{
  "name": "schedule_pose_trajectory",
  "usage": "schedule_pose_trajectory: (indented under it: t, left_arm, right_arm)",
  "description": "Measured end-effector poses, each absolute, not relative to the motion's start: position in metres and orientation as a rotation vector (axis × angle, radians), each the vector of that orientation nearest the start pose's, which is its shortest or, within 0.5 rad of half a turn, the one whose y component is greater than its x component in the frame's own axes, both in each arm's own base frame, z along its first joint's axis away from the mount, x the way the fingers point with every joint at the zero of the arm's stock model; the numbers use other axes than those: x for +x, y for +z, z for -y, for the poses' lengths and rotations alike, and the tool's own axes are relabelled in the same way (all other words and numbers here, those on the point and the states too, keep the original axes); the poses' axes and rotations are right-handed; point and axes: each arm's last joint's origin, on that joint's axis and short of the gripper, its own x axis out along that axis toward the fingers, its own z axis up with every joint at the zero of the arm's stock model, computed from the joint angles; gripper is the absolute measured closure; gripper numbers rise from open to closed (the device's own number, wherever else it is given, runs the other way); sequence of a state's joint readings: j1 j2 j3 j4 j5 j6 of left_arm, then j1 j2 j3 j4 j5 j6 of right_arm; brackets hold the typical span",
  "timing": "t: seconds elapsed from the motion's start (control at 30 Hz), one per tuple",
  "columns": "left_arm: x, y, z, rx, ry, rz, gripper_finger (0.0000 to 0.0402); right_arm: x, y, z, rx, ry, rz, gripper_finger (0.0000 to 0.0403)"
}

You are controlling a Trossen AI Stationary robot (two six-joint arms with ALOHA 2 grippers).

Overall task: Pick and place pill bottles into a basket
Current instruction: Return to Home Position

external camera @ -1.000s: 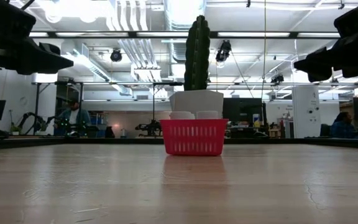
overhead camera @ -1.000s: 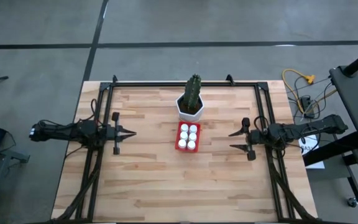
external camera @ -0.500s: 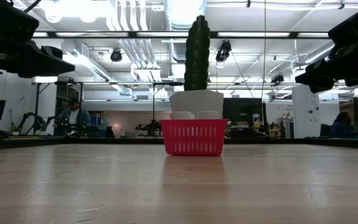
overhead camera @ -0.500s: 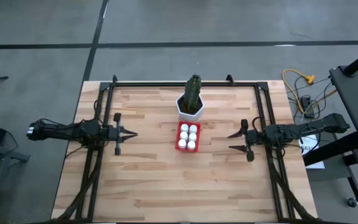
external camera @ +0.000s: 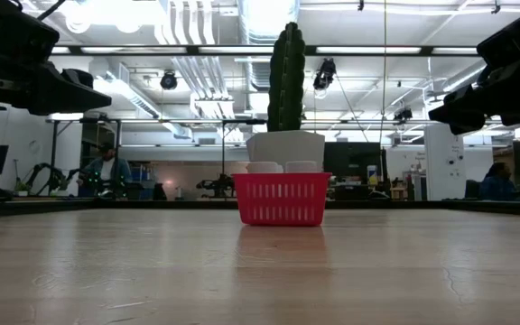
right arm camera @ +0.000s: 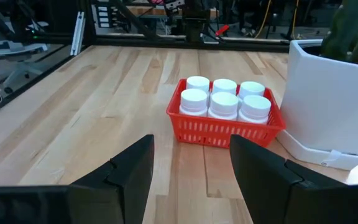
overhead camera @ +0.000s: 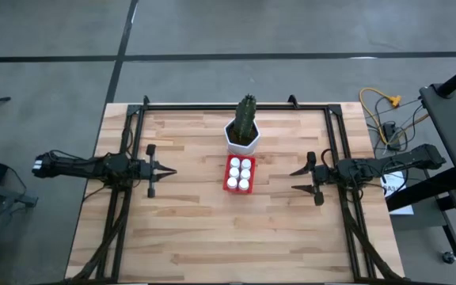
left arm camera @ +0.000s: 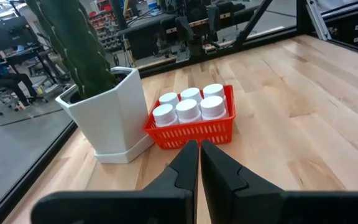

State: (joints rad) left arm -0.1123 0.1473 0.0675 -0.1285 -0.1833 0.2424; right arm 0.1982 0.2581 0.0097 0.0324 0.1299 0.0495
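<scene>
From above, my left claw (overhead camera: 171, 170) is pinched shut to a point at the left of the table (overhead camera: 212, 229). My right claw (overhead camera: 294, 179) stands spread open at the right. Both are well apart from the red basket (overhead camera: 226, 180) in the middle. In the last second the left claw has moved forward a little and the right has hardly shifted. All six pill bottles (overhead camera: 245, 174) sit in the basket as before, just on the near side of the white cactus pot (overhead camera: 242, 136). I judge the loading done and only the retreat left.

At table level, my right claw has dipped slightly. Both claws are cropped by the picture's edges, so their fingers can't be read here. Only a few caps clear the basket rim and the other bottles are hidden. People sit far off in the room.

From my left wrist, my fingers (left arm camera: 185, 168) are all but touching, holding nothing. The cactus top is cut off.

From my right wrist, the fingers stand wide and empty, the basket showing between them. The pot is partly out of frame.
</scene>
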Motion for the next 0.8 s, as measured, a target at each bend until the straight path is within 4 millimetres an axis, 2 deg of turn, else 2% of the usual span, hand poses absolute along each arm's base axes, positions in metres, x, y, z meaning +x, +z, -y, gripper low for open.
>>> schedule_pose_trajectory:
  t: [0.8]
  left_arm:
    - [0.1045, 0.1607, 0.0065, 0.272, 0.046, -0.209, 0.0401]
  right_arm:
    - [0.1098, 0.1482, -0.0182, 0.011, 0.063, -0.214, 0.0202]
